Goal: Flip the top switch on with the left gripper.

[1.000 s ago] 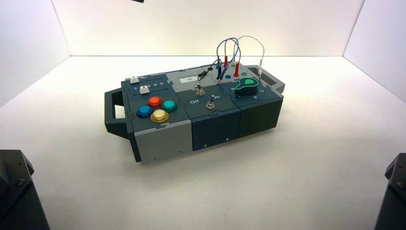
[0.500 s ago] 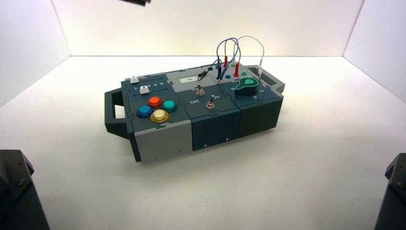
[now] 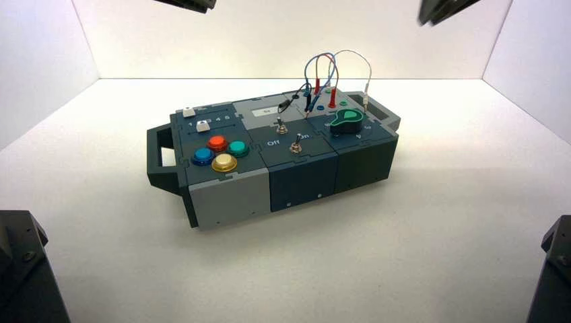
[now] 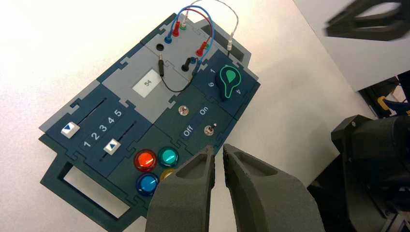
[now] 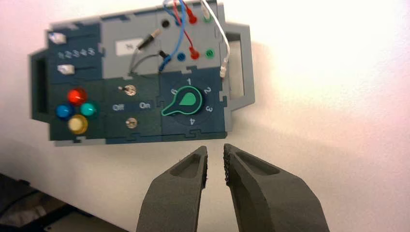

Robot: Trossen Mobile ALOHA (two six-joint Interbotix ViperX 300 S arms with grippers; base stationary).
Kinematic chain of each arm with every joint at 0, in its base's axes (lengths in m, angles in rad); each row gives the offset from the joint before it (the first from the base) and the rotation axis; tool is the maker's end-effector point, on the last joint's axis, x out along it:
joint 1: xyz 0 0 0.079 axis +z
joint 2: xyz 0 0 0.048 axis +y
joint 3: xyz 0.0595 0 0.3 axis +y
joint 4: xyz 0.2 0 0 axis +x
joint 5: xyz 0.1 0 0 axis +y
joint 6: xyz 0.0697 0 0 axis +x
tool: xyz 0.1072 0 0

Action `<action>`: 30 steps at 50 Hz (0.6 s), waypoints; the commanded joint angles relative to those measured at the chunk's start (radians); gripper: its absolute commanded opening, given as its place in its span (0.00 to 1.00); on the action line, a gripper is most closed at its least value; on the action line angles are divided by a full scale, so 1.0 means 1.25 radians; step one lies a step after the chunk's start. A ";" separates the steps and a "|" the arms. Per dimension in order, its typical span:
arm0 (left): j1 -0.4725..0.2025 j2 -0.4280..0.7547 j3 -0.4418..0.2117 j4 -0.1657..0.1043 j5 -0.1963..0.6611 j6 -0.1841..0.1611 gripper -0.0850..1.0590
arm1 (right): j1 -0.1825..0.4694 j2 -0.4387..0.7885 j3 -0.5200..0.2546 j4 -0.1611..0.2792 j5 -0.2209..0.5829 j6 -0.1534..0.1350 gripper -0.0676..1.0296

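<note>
Top switch [image 3: 282, 128], the farther toggle, is seen left of the green knob [image 3: 347, 121]; its lever, probably stiff, is best pushed near the tip. Left end effector [image 4: 218, 148], slightly spread, is held high, left of the knob; right end effector [image 5: 215, 147], high, right of it.

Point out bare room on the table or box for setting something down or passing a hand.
White table shows broadly before the box, between the robot's arms. The left handle frames an opening. Crowded: the looping wires at the box's far right, and the four buttons. Left gripper and right gripper hover above.
</note>
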 commanded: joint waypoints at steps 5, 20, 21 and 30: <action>-0.006 -0.015 -0.028 0.002 0.005 0.005 0.18 | -0.011 0.113 -0.067 -0.001 -0.050 0.015 0.29; -0.006 -0.015 -0.028 0.012 0.010 0.016 0.18 | -0.072 0.244 -0.104 0.000 -0.074 0.015 0.34; -0.006 -0.016 -0.028 0.012 0.011 0.016 0.18 | -0.075 0.254 -0.106 -0.001 -0.075 0.012 0.34; -0.006 -0.018 -0.036 0.012 0.013 0.016 0.18 | -0.077 0.345 -0.115 -0.002 -0.085 -0.012 0.34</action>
